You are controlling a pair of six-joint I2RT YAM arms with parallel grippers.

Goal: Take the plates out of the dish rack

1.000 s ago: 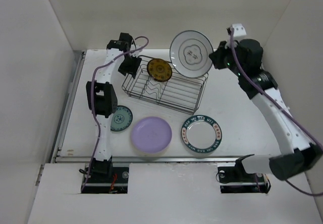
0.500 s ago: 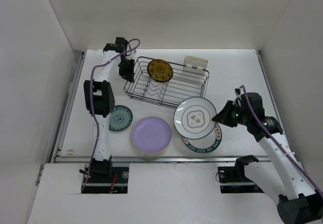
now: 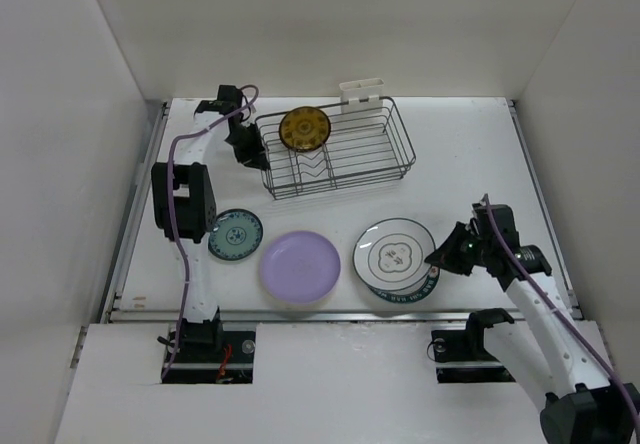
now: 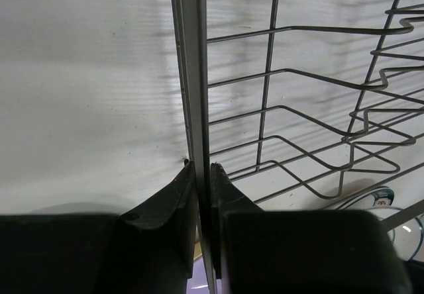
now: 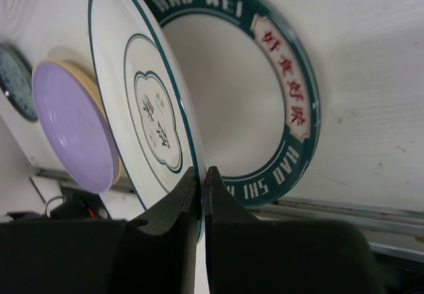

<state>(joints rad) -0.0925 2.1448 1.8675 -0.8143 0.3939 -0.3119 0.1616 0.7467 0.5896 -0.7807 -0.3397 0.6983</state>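
left claw (image 4: 204, 175) pinched shut on dish rack (image 4: 193, 55) rim wire, rack's 9 o'clock | brown-and-yellow plate (image 3: 305, 129) upright in rack, bench (image 3: 480, 154) 12 o'clock | right claw (image 5: 202, 175) clamped on patterned plate (image 5: 149, 115) rim, bench 5 o'clock, tilted over green-rimmed plate (image 5: 296, 108) | risk: letting go while tilted may chip both; rack tug may topple brown-and-yellow plate

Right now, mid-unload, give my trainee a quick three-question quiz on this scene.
1. True or false: the left gripper is clamped on the dish rack rim.
2. How many plates stand in the rack?
3. The right gripper holds the patterned white plate over which plate? A lavender plate; B green-rimmed plate; C teal plate.
Key: 1 true; 2 one, the brown-and-yellow plate; 3 B.
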